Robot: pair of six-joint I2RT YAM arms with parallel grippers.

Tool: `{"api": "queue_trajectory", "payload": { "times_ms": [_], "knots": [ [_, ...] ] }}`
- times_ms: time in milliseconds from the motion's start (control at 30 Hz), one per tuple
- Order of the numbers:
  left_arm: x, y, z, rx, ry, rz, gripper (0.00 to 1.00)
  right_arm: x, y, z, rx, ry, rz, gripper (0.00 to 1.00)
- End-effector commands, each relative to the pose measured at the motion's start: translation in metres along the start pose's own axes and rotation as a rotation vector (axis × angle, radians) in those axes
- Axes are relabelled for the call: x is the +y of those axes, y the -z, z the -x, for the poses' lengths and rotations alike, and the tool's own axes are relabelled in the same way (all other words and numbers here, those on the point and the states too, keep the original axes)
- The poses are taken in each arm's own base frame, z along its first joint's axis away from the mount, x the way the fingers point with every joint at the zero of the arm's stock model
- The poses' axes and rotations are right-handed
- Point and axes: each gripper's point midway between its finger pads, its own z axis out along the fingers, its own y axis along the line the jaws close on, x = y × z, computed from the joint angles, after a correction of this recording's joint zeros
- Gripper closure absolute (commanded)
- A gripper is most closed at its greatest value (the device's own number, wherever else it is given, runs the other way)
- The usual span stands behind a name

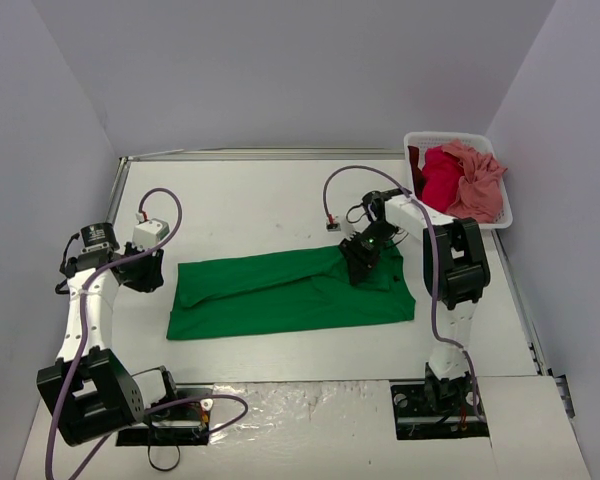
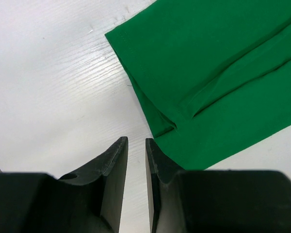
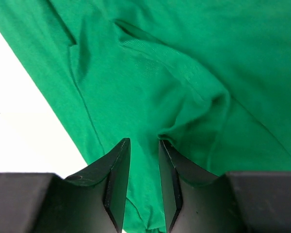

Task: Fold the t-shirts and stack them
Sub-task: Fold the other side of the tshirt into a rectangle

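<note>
A bright green t-shirt (image 1: 280, 295) lies on the white table as a long band, folded lengthwise. My right gripper (image 1: 360, 262) presses down on its upper right part. In the right wrist view the right gripper (image 3: 144, 141) has green cloth (image 3: 150, 73) gathered between its narrowed jaws, and the cloth puckers at one fingertip. My left gripper (image 1: 150, 272) hovers just off the shirt's left end. In the left wrist view the left gripper (image 2: 136, 141) stands slightly open over bare table, beside the shirt's folded corner (image 2: 223, 63). Crimson (image 1: 442, 178) and salmon pink (image 1: 478, 185) t-shirts lie crumpled in the basket.
The white slatted basket (image 1: 412, 140) sits at the back right corner against the wall. Grey walls close in the table on the left, back and right. Purple cables (image 1: 170, 215) loop from both arms. The arm bases stand at the near edge.
</note>
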Motion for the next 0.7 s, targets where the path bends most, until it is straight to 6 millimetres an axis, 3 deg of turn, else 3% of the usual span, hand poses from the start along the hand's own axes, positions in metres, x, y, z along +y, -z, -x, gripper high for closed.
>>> {"api": "queue_trajectory", "payload": {
  "times_ms": [0,300,500,667],
  "knots": [
    [0.001,0.008,0.008,-0.039,-0.013,0.019,0.79,0.019,0.004,-0.003,0.016,-0.016,0.051,0.74],
    [-0.001,0.009,0.007,-0.046,-0.020,0.018,0.79,0.023,0.005,-0.005,0.020,-0.011,0.048,0.74],
    [-0.001,0.008,0.007,-0.048,-0.022,0.023,0.79,0.016,0.021,0.012,-0.022,0.017,-0.014,0.62],
    [0.000,0.007,0.005,-0.045,-0.021,0.027,0.80,0.002,0.027,0.024,-0.047,0.011,-0.050,0.59]
  ]
}}
